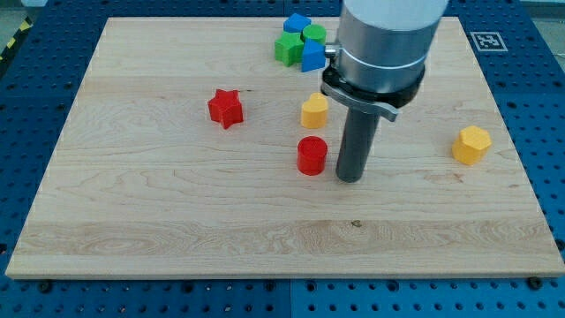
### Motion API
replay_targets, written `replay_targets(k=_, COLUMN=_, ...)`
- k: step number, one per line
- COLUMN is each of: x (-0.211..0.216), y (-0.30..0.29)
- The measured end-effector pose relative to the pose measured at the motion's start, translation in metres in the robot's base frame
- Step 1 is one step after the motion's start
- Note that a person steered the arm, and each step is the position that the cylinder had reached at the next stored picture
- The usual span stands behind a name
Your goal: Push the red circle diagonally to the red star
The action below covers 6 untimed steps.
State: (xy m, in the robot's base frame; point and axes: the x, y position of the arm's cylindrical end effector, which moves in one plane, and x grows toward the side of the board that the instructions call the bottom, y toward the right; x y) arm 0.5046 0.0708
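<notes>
You are looking at a bright, evenly lit, sharp view; the pale wooden board (pixel 177 203) shows its grain clearly, with no harsh glare. Soft, short shadows sit close under the red cylinder block (pixel 312 155) and the red star block (pixel 226 108), suggesting diffuse overhead light.

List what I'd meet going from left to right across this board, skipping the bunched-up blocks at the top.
red star → red circle → yellow block → my tip, just right of the red circle → yellow hexagon.
</notes>
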Motion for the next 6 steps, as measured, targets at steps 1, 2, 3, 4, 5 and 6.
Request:
replay_targets(k=1, x=-0.004, y=-0.028)
replay_targets(k=2, x=-0.009, y=-0.057)
replay_targets(k=3, x=-0.012, y=-0.075)
replay_targets(k=4, x=-0.006, y=-0.048)
replay_targets(k=5, x=-0.005, y=0.004)
replay_targets(k=6, x=-0.019, y=0.03)
